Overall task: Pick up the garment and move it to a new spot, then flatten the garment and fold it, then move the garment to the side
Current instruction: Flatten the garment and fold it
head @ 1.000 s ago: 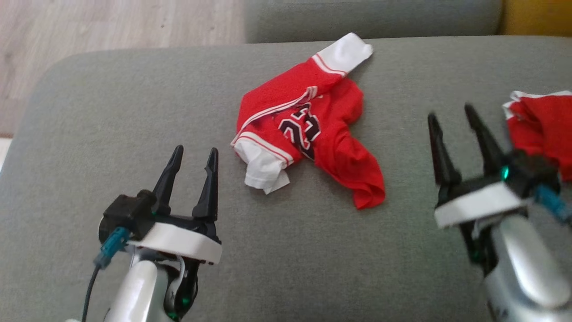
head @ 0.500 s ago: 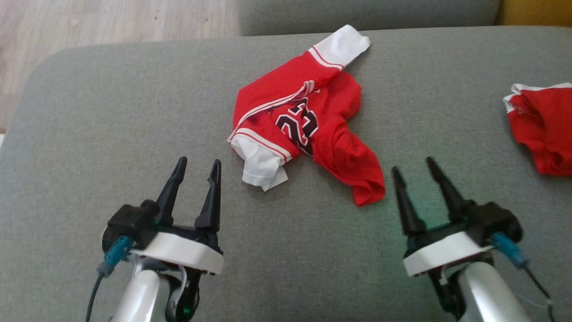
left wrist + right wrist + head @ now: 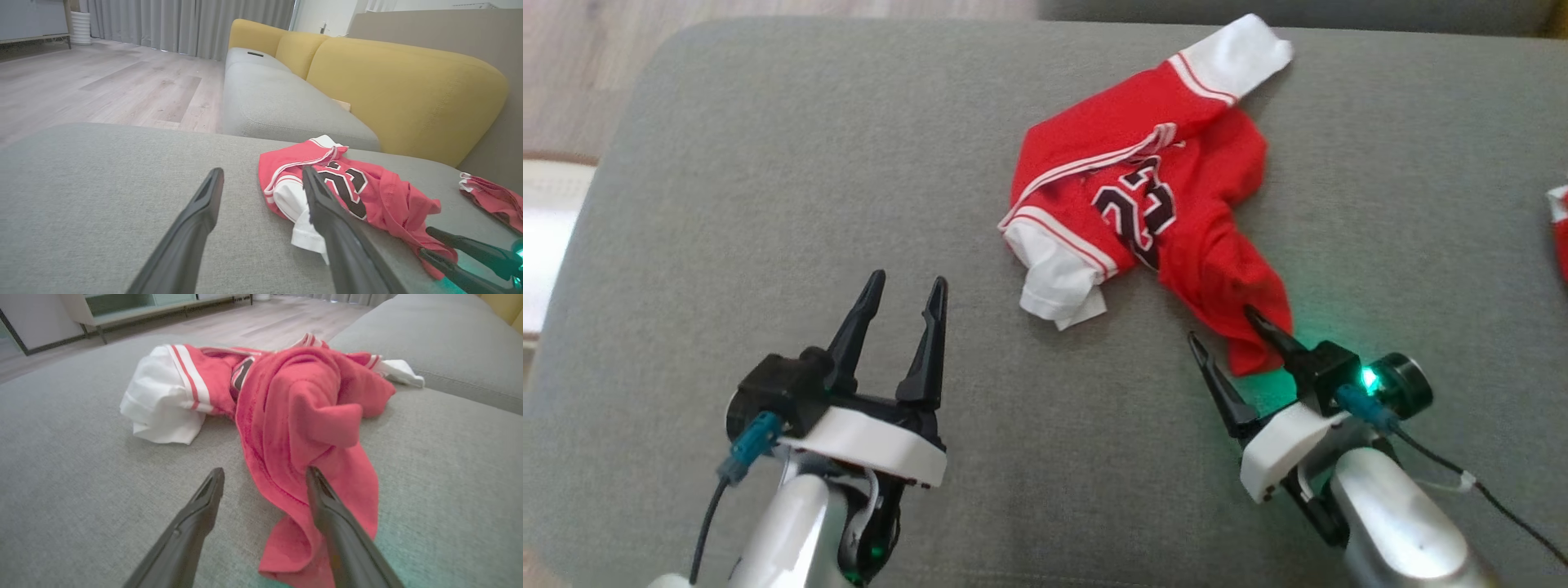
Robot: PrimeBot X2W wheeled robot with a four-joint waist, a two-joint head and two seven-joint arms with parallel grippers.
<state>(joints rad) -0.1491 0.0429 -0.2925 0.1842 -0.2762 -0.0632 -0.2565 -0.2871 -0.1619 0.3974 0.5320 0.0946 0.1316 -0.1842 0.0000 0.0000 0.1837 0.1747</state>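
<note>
A crumpled red jersey (image 3: 1143,188) with white sleeves and a dark number 23 lies on the grey sofa cushion (image 3: 768,163). My right gripper (image 3: 1222,324) is open at the jersey's near red hem, one finger on the cloth and the other on bare cushion to its left. In the right wrist view the hem of the jersey (image 3: 302,408) lies between and under the fingers of that gripper (image 3: 265,471). My left gripper (image 3: 908,282) stands open over bare cushion, left of the white sleeve. The left wrist view has the jersey (image 3: 367,192) beyond its open fingers (image 3: 262,171).
A second red garment (image 3: 1558,237) lies at the right edge of the cushion, also in the left wrist view (image 3: 490,196). Yellow sofa backrests (image 3: 408,94) rise behind. Wooden floor (image 3: 572,73) lies past the cushion's left and far edges.
My right gripper has swung left, down and back from beside the second garment to the jersey's near hem. The head camera has shifted, so the jersey sits further right. The left gripper has barely moved.
</note>
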